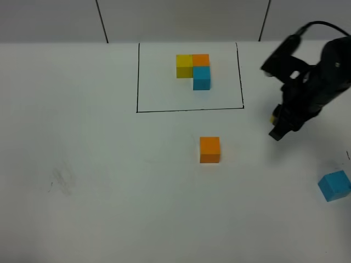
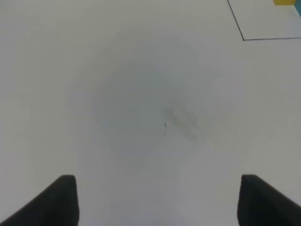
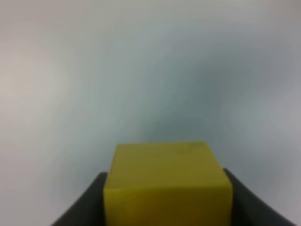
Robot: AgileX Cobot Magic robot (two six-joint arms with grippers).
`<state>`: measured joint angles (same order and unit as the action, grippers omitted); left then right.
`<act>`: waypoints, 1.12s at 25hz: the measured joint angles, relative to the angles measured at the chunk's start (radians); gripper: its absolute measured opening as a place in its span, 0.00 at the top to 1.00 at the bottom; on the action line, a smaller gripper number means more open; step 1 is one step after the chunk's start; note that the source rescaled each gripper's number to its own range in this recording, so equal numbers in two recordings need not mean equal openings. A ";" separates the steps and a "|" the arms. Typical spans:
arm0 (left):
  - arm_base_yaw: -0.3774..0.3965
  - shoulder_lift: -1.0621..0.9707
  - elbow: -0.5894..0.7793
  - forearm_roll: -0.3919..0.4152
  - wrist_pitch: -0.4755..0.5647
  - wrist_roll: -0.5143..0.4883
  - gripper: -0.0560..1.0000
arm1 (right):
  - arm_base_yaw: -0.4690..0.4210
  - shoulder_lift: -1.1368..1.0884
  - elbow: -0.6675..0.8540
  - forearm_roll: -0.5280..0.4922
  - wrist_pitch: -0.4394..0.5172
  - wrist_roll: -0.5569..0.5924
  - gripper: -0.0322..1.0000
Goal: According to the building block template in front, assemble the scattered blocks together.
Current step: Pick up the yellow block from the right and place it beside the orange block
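Note:
The template [image 1: 193, 70], a yellow, orange and blue L of cubes, sits inside a black drawn rectangle at the back centre. A loose orange cube [image 1: 209, 149] lies on the table in front of the frame. A loose sky blue cube [image 1: 334, 185] lies at the right edge. My right gripper [image 1: 276, 125] is right of the orange cube, raised above the table, and shut on the yellow cube [image 3: 168, 183]; only a sliver of yellow shows in the high view. My left gripper [image 2: 157, 200] is open and empty over bare table; the arm is out of the high view.
A faint grey smudge [image 1: 61, 181] marks the white table at the left. The frame's corner [image 2: 243, 39] and a bit of the template's yellow cube [image 2: 287, 2] show in the left wrist view. The back wall has dark seams.

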<state>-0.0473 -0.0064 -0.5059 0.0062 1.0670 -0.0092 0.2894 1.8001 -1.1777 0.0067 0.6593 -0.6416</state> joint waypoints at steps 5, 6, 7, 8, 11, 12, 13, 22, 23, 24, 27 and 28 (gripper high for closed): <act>0.000 0.000 0.000 0.000 0.000 0.000 0.49 | 0.183 0.108 -0.226 0.037 0.147 -0.140 0.73; 0.000 0.000 0.000 0.000 0.000 0.000 0.49 | 0.218 0.142 -0.284 0.040 0.179 -0.143 0.73; 0.000 0.000 0.000 0.000 0.000 0.000 0.49 | 0.247 0.165 -0.323 0.040 0.214 -0.145 0.73; 0.000 0.000 0.000 0.000 0.000 0.000 0.49 | 0.269 0.187 -0.358 0.040 0.235 -0.146 0.73; 0.000 0.000 0.000 0.000 0.000 0.000 0.49 | 0.334 0.248 -0.449 0.040 0.278 -0.147 0.73; 0.000 0.000 0.000 0.000 0.000 0.000 0.49 | 0.351 0.261 -0.462 0.041 0.286 -0.150 0.73; 0.000 0.000 0.000 0.000 0.000 0.000 0.49 | 0.365 0.272 -0.474 0.042 0.292 -0.157 0.73; 0.000 0.000 0.000 0.000 0.000 0.000 0.49 | 0.381 0.351 -0.479 0.028 0.306 -0.202 0.73; 0.000 0.000 0.000 0.000 0.000 0.000 0.49 | 0.381 0.361 -0.479 0.025 0.299 -0.206 0.73; 0.000 0.000 0.000 0.000 0.000 0.000 0.49 | 0.381 0.372 -0.479 0.021 0.295 -0.207 0.73; 0.000 0.000 0.000 0.000 0.000 0.000 0.49 | 0.381 0.394 -0.479 0.014 0.282 -0.210 0.73; 0.000 0.000 0.000 0.000 0.000 0.000 0.49 | 0.381 0.396 -0.479 0.014 0.276 -0.210 0.73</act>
<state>-0.0473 -0.0064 -0.5059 0.0062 1.0670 -0.0092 0.6708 2.1957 -1.6572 0.0209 0.9348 -0.8511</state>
